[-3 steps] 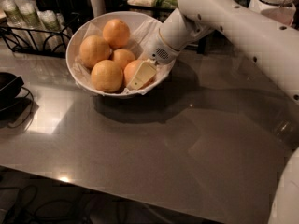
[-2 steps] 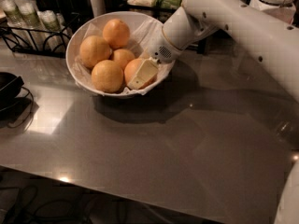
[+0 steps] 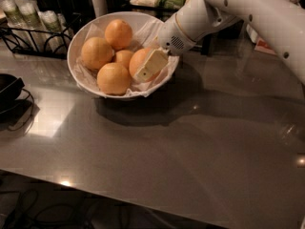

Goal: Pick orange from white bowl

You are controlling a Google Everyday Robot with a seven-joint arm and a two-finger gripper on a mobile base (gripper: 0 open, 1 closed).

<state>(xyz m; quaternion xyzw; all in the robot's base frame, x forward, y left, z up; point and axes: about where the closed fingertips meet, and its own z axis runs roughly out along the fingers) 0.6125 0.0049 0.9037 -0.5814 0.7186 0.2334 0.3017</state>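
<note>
Over the right side of the white bowl (image 3: 139, 20), which sits toward the far left corner of the table (image 3: 190, 151), the claw (image 3: 150, 65) reaches down from the white arm (image 3: 248, 8). One cream pad lies flat across the front of the orange (image 3: 137, 61). The other side is hidden behind the fruit, but the claw is clamped on it.

This orange is the rightmost of five and is being lifted off the crumpled paper lining. It touches a smaller fruit (image 3: 124, 57) at the centre. Three more sit around them: one at the far rim (image 3: 118, 34), one at the left (image 3: 96, 53) and one at the near side (image 3: 113, 78).

I judge the orange to be firm, fairly heavy and smooth-skinned, so it may roll or slip. The best hold is across its widest middle, squeezed squarely. A black dish (image 3: 7, 87) lies at the table's left edge.
</note>
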